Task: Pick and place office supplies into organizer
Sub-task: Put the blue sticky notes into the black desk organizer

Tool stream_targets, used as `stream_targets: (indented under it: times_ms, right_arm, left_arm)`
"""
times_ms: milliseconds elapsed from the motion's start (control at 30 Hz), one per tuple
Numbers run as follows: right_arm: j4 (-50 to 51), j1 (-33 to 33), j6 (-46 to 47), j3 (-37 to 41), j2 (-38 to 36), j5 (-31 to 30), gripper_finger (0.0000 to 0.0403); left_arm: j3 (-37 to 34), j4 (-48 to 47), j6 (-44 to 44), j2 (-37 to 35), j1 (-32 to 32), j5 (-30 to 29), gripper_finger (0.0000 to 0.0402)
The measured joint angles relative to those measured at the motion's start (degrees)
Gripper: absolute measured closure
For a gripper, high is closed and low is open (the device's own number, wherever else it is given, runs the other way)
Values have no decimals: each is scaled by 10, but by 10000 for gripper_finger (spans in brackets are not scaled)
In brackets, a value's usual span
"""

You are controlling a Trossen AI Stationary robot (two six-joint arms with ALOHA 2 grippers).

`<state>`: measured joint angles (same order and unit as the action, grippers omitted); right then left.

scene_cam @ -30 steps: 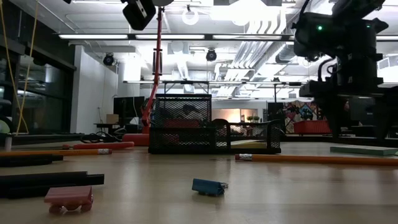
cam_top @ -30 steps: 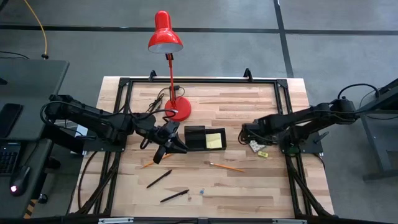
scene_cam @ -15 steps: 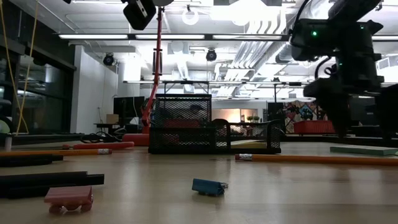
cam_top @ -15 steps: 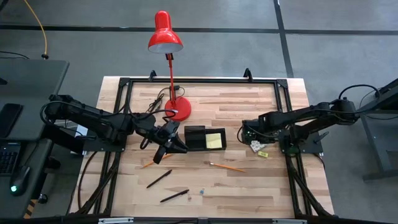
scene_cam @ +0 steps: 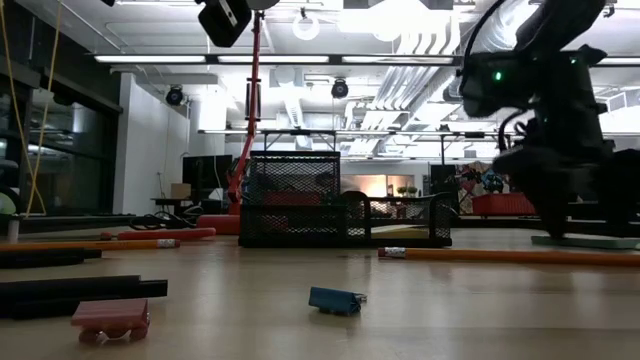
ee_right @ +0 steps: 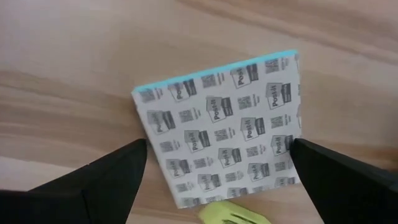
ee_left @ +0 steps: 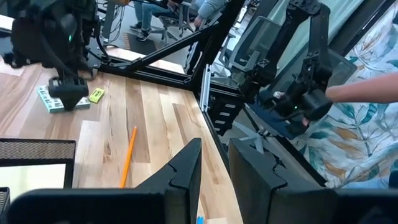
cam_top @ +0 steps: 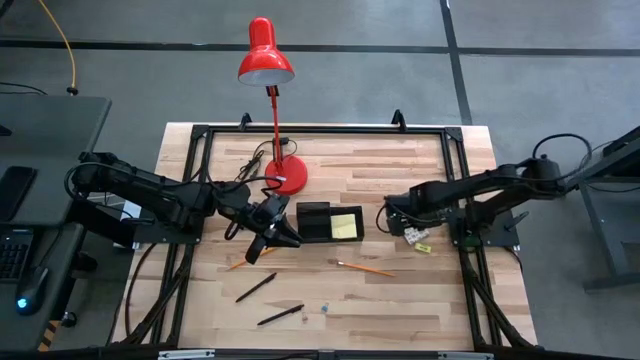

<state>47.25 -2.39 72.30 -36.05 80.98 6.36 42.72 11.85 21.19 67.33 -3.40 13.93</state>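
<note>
The teal sticky-note pad (ee_right: 221, 124) lies flat on the table with its printed back up; it also shows from above (cam_top: 412, 233). My right gripper (ee_right: 219, 149) is open and hangs low over it, one finger on either side, touching nothing. A tiny yellow block (cam_top: 421, 246) lies just beside the pad. The black organizer (cam_top: 318, 222) stands mid-table with a yellow pad (cam_top: 346, 226) in its right compartment. My left gripper (cam_top: 270, 238) waits open at the organizer's left side. Two orange pencils (cam_top: 365, 267) (cam_top: 240, 263) and two black pens (cam_top: 256, 287) (cam_top: 280, 315) lie nearer the near edge.
The red desk lamp (cam_top: 288, 178) stands on its round base behind the organizer, with a black cord beside it. A small blue clip (scene_cam: 335, 300) and a pink one (scene_cam: 110, 318) lie near the table's near edge. A person's arm (ee_left: 367, 93) shows beyond the table.
My right gripper has come down toward the teal pad and now hangs close above it, with its wrist tipped further down. The left arm and the things on the table have kept still.
</note>
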Motion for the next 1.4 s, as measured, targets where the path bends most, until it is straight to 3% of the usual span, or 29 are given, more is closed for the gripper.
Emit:
stream_targets:
  times_ms: [333,467,1000,1267,1400]
  right_arm:
    - [-2,-2,-54,-6,58,29,13]
    - [1,-15,-77,-6,59,36,33]
    - [9,-7,-109,-5,68,45,208]
    - [54,-23,-160,-25,83,21,375]
    - [57,-14,-158,-25,83,7,375]
  left_arm:
    - [0,-1,3,0,0,11,328]
    - [0,-1,3,0,0,11,328]
    - [0,-17,13,0,0,20,328]
    - [0,-20,11,0,0,10,328]
    - [0,-18,11,0,0,10,328]
